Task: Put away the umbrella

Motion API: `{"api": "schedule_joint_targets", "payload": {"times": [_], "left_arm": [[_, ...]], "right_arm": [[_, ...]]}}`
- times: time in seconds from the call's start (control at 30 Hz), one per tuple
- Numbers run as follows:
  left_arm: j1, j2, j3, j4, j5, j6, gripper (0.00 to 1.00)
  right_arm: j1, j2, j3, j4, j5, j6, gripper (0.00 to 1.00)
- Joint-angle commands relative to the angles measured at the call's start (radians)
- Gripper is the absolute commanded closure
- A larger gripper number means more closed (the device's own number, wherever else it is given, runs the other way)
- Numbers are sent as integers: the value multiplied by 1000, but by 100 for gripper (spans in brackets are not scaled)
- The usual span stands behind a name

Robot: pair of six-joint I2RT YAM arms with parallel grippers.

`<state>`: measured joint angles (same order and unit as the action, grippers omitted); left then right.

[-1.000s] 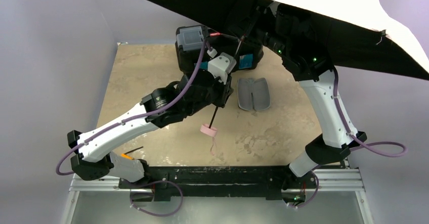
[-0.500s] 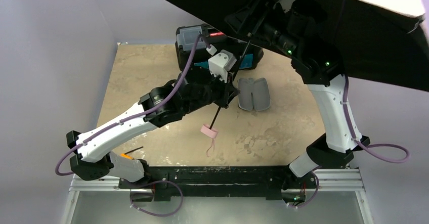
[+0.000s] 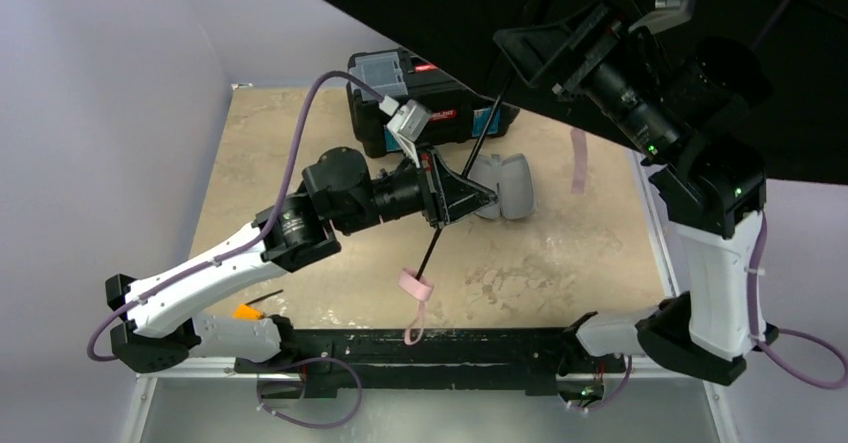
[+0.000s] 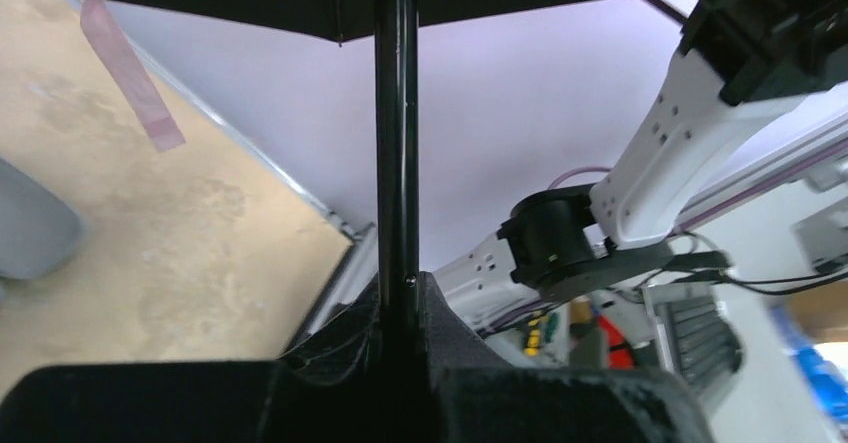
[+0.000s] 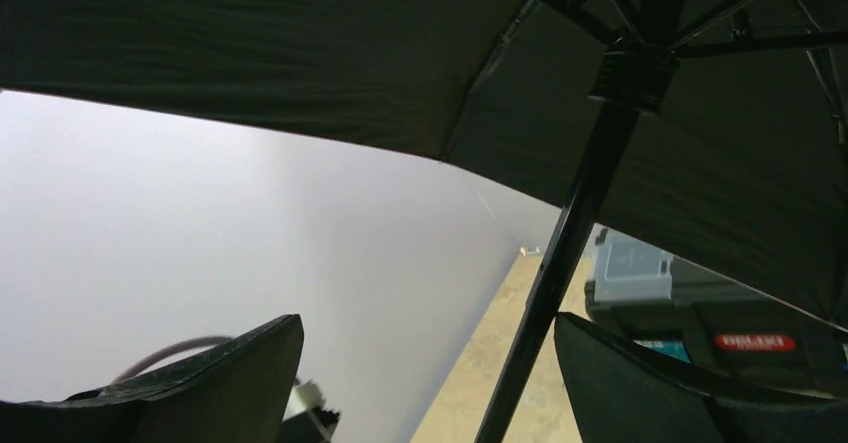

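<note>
My left gripper (image 3: 455, 195) is clenched on the thin black shaft (image 4: 397, 143) of the umbrella (image 3: 450, 23), in the middle of the top view. In the left wrist view the rod runs straight up out of the closed fingers. My right gripper (image 5: 428, 328) stands released, jaws wide. The shaft passes between them nearer the right finger, and I see no contact there. Just above it sits the runner hub (image 5: 630, 73) with the ribs fanning out.

The canopy is fully spread and fills the upper right of the top view, dark side toward the camera. The pink handle (image 3: 415, 285) and strap (image 3: 413, 325) hang at lower centre, over the near edge of the table (image 3: 300, 163).

By my reckoning little is done. The canopy must be collapsed, the shaft shortened and the fabric wrapped. After that it goes away, perhaps into the grey case (image 3: 505, 185) beside the black toolbox (image 3: 440, 103), though I cannot tell.
</note>
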<state>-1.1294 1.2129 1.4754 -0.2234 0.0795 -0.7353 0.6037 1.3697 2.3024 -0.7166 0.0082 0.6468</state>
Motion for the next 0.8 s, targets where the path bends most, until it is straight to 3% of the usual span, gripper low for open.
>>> {"api": "schedule_joint_targets", "payload": {"times": [0.0,0.17,0.3,0.43,0.53,0.67,0.77], "left_arm": [[-12,-64,-136,344,44,-199,100],[-47,-113,-311,464,-7,-275,100],[-107,-157,-389,456,-101,-263,100],[-137,-165,-463,461,-164,-272,100],[-143,-163,-534,488,-198,-305,100],[-144,-162,-576,487,-215,-326,100],[-143,-162,-573,473,-214,-323,100]], "right_arm": [[-1,-84,-128,56,-4,-7,1],[-1,-172,-302,55,-4,0,1],[-1,-244,-426,73,-4,3,1],[-1,-346,-640,205,-30,28,1],[-1,-420,-761,268,100,43,1],[-2,-445,-782,276,331,67,1],[-5,-469,-812,330,409,100,1]]}}
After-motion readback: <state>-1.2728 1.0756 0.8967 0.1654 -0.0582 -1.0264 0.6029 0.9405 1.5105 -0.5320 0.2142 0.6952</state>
